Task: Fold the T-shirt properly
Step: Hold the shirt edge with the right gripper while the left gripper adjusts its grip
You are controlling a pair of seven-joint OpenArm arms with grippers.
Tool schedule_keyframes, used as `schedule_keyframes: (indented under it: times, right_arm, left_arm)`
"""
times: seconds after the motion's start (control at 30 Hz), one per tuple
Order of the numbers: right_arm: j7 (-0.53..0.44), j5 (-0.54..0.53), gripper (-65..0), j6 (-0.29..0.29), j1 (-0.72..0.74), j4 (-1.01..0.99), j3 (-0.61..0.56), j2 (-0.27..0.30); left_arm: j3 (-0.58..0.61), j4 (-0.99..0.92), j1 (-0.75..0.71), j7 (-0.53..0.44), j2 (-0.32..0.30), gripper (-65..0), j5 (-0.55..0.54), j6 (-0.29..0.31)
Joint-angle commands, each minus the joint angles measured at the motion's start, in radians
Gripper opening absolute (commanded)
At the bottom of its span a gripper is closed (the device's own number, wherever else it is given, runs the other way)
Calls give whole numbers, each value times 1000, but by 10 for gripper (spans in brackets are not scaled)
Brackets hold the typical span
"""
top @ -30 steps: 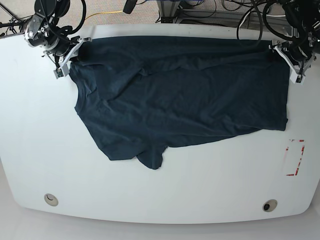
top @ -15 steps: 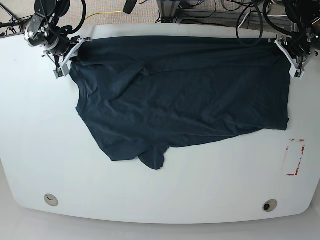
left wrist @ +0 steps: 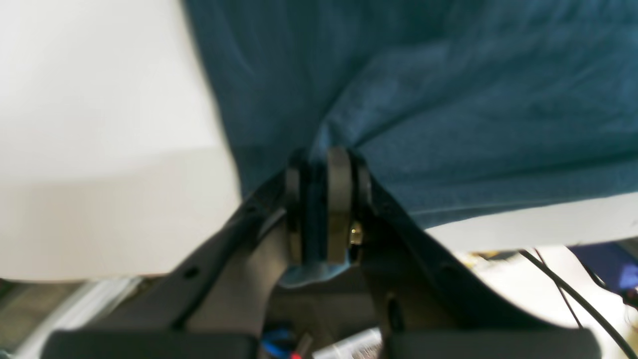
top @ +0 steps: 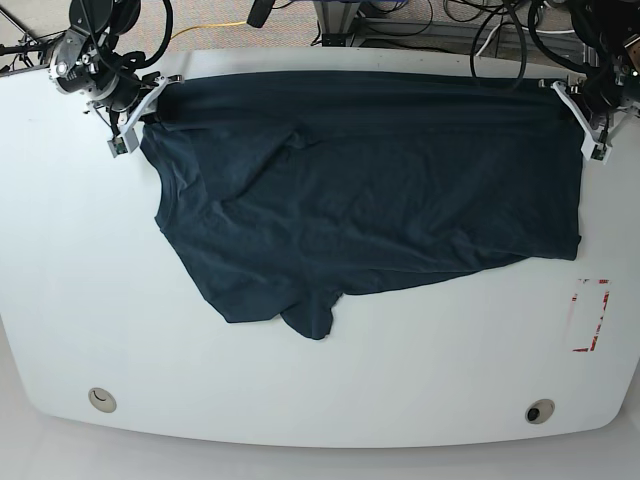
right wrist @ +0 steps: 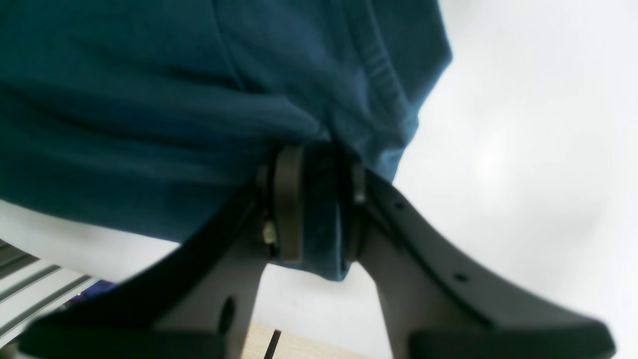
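The dark navy T-shirt (top: 370, 190) lies spread across the far half of the white table (top: 300, 390), with a wrinkled sleeve hanging toward the front. My left gripper (top: 578, 100) is at the shirt's far right corner, and the left wrist view shows that left gripper (left wrist: 324, 199) shut on a pinch of the T-shirt (left wrist: 448, 99). At the far left corner my right gripper (top: 150, 100) holds the cloth too. In the right wrist view the right gripper (right wrist: 314, 204) has its fingers pressed onto a fold of the T-shirt (right wrist: 149, 99).
Cables and rack frames (top: 350, 20) crowd the floor behind the table's far edge. A red-marked rectangle (top: 588, 315) sits on the table at the right. Two round holes (top: 101, 399) (top: 540, 411) lie near the front edge.
My left gripper has closed on the shirt's far right corner and shifted slightly up toward the far edge, pulling that edge taut. The right gripper has kept its hold at the left corner.
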State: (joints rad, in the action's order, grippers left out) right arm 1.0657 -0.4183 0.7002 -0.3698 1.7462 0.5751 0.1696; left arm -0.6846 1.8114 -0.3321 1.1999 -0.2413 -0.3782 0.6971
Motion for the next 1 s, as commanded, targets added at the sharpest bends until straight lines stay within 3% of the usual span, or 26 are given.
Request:
schedule_keyframes:
  times: [0.0,0.73,0.87,0.97]
  right_arm:
    - [52,43,-534,-2,-10,-7,-2,2]
    - [52,43,-534,-2,-11,-9,-2,0]
    - [52,43,-534,-2,-15,-9,-2,0]
    - [52,43,-534,-2,-13,-9,-2,0]
  left_arm:
    - [12,57,3,-12,-19,-587,3,1]
    - [58,32,77,-15,-94,-575,8,1]
    - [53,32,87,-13,-97,-457,12,1]
    - [53,34,89,-13,-102,-321,57,1]
